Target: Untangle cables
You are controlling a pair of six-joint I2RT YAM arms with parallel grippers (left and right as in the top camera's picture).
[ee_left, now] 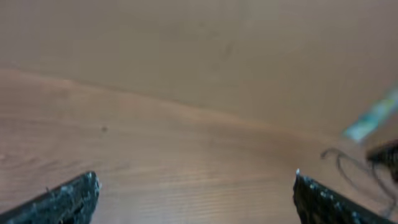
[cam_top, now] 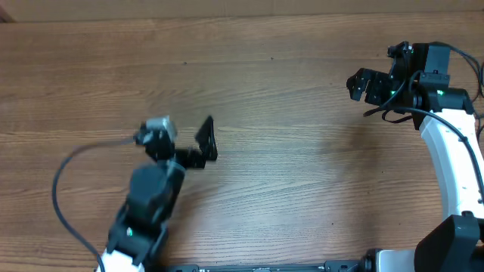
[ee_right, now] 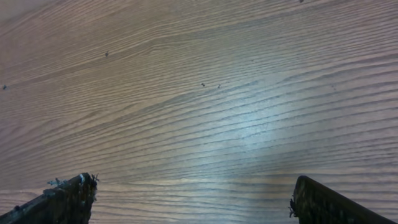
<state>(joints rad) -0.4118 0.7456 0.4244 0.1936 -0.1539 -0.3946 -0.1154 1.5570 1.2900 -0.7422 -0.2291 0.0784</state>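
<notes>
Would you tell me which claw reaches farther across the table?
The right claw, extended toward the far edge; the left claw hovers nearer the bases.

One brown wood-grain surface (cam_top: 287,174) carried two white-and-black jointed robot arms, the left arm (cam_top: 147,204) and the right arm (cam_top: 454,159). There were two black claws, the left claw (cam_top: 204,143) and the right claw (cam_top: 363,83), each with two dark fingers (ee_left: 68,199), making four in all. One grey cord (cam_top: 55,189) looped out from the left arm, while the thin black cords (cam_top: 386,113) at the right arm's wrist were too bunched to count.
</notes>
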